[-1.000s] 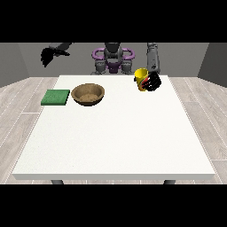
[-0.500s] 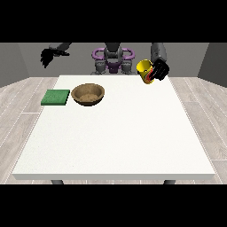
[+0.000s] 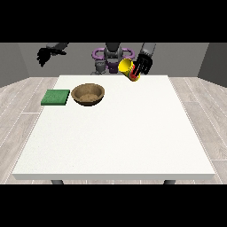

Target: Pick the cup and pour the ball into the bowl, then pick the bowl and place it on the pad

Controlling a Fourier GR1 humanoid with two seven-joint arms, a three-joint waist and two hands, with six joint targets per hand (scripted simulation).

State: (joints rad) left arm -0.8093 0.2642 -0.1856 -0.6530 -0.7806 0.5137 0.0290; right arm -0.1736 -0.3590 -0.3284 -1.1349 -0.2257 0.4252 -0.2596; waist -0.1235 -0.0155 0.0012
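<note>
Tabletop: large, white, rectangular, matte surface. Two dark legs show under the near edge, one toward each corner. Floor: pale grey wood-look planks on both sides of it. Back wall: plain grey.

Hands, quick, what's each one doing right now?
Hand at the view's right: shut on the yellow cup, held tilted above the table.
Hand at the view's left: raised, holding nothing; fingers cannot be told.
</note>
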